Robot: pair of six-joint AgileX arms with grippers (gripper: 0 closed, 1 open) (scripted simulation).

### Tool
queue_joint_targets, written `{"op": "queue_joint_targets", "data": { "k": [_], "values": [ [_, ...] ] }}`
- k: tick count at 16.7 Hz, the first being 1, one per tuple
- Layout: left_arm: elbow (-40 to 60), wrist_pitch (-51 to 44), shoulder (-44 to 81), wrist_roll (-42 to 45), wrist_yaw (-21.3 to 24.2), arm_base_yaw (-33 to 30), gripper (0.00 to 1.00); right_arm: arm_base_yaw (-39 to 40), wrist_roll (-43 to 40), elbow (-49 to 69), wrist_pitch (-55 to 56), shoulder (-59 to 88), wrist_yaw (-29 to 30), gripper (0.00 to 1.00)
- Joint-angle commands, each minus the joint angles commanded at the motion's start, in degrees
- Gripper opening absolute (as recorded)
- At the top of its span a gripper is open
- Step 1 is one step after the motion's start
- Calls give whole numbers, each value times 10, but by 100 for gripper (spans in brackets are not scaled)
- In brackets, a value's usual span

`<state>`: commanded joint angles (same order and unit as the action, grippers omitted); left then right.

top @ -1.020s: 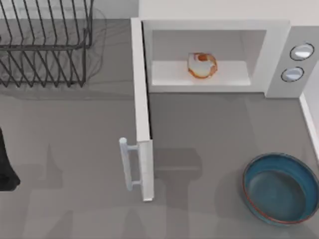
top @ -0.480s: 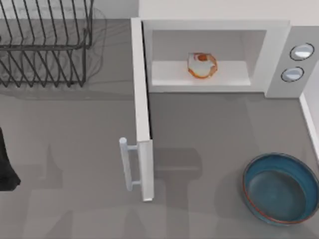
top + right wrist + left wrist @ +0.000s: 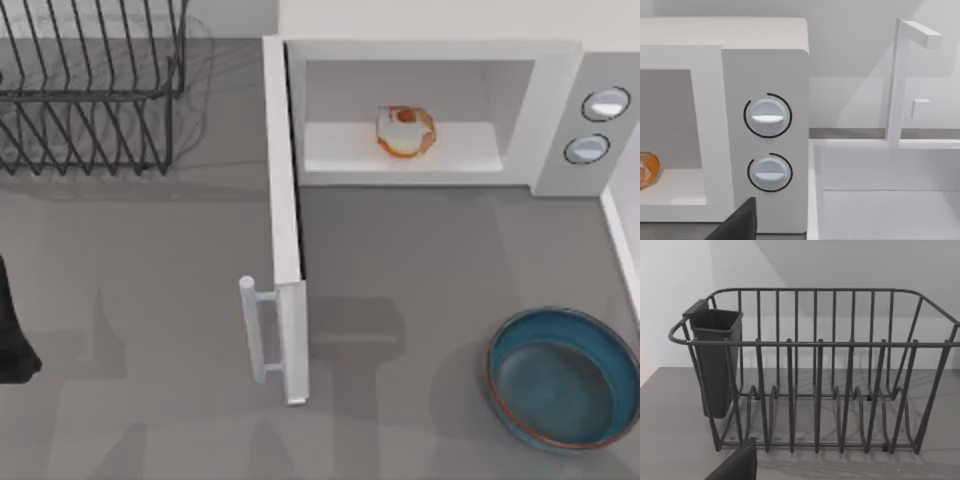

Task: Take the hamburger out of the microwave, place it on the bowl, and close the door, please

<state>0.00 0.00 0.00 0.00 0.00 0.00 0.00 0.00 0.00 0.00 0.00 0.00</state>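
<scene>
Left arm: dark shape parked at the top view's left edge, can't tell its pincer state.
Hamburger: small tan-and-white bun with orange-red patch, upper middle, on the cavity floor of the big white boxy microwave.
Door: flat white panel swung fully open, pale bar handle facing left.
Bowl: wide blue-teal glazed one with reddish rim, lower right, well apart from the bun.
Rack: dark wire dish rack, upper left.
</scene>
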Motion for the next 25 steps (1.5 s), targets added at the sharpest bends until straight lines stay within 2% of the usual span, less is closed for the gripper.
{"op": "queue_joint_targets", "data": {
  "k": [8, 12, 17, 25],
  "values": [
    [0, 0, 0, 0, 0, 0, 100, 1, 0, 3, 2, 5, 1, 100],
    [0, 0, 0, 0, 0, 0, 100, 18, 7, 42, 27, 83, 18, 100],
    [0, 0, 0, 0, 0, 0, 100, 62, 26, 145, 95, 286, 62, 100],
    [0, 0, 0, 0, 0, 0, 100, 163, 67, 378, 247, 747, 163, 100]
  ]
}}
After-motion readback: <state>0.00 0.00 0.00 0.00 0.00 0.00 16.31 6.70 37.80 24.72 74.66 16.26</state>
